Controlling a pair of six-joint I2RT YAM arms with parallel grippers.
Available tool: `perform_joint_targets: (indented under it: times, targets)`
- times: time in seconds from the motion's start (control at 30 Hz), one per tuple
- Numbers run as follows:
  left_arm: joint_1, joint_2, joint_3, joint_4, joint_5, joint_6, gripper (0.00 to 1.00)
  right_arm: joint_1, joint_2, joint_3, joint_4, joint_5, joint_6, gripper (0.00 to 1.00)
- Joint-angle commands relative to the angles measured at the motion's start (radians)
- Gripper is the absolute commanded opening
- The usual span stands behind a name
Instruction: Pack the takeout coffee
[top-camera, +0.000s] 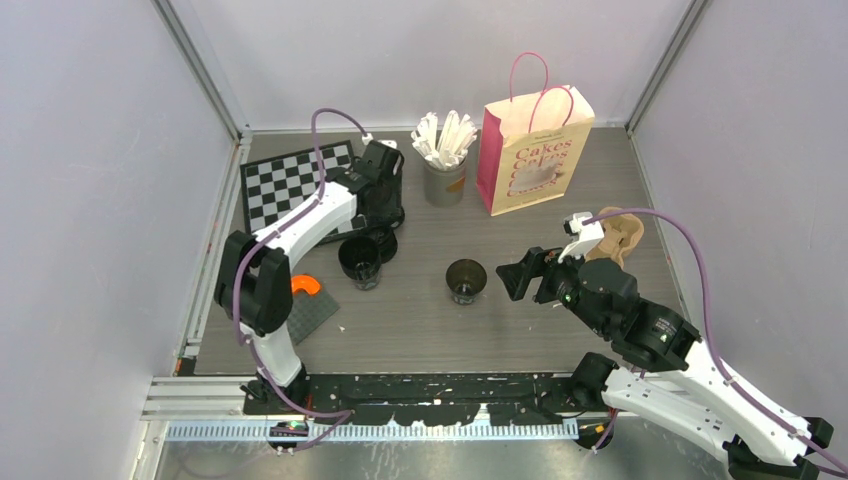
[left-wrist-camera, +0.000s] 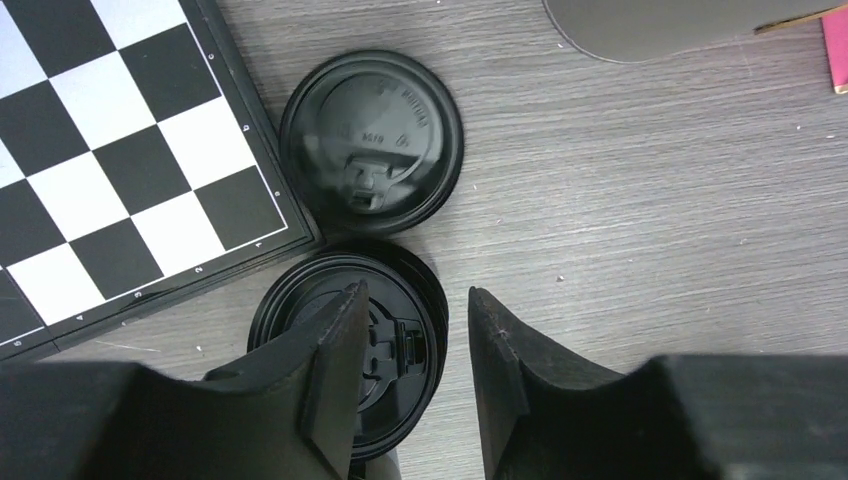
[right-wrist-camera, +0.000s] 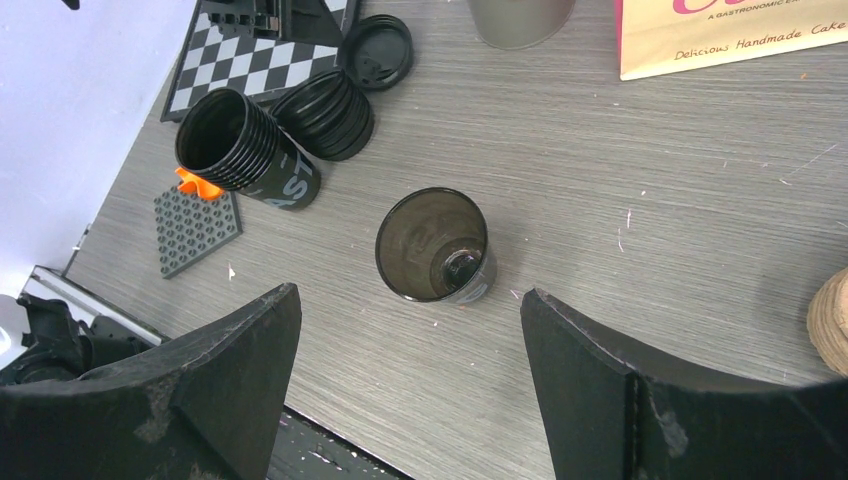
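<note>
My L gripper apart over lid stack, nothing clamped. R gripper wide apart, empty cup just ahead, no contact.

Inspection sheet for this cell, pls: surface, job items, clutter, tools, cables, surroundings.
Surface: grey wood-grain table, no spills seen.
Job's things: cup stack and single cup, both upright, lidless; lid stack and loose lid beside the chessboard.
Clutter: chessboard, pink bag, grey cup of sticks, brown carrier, orange piece by studded plate.
Tools: left tool open over the lid stack, holding nothing; right tool wide open, facing the single cup, apart.
Cables: left purple cable, right purple cable, no snag seen.
Surroundings: pale walls on three sides; metal rail at near edge.
</note>
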Motion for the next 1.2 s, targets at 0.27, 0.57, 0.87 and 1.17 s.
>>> perform_joint_targets:
  times: [0.27,0.57,0.87,1.17]
  targets:
    - [0.041,0.099,0.146,-0.048,-0.119,0.079,0.49,-0.001,-0.008,0.001,0.036,0.007,-0.003,0.85]
    - [0.093,0.262,0.280,-0.047,-0.016,0.088,0.48,0.000,0.003,0.006,0.031,0.014,-0.011,0.85]
    - [0.125,0.353,0.305,-0.024,0.008,0.102,0.48,-0.001,0.020,0.019,0.018,0.044,-0.035,0.85]
    - [0.135,0.409,0.297,-0.002,0.051,0.115,0.43,0.000,0.053,0.027,0.028,0.052,-0.046,0.85]
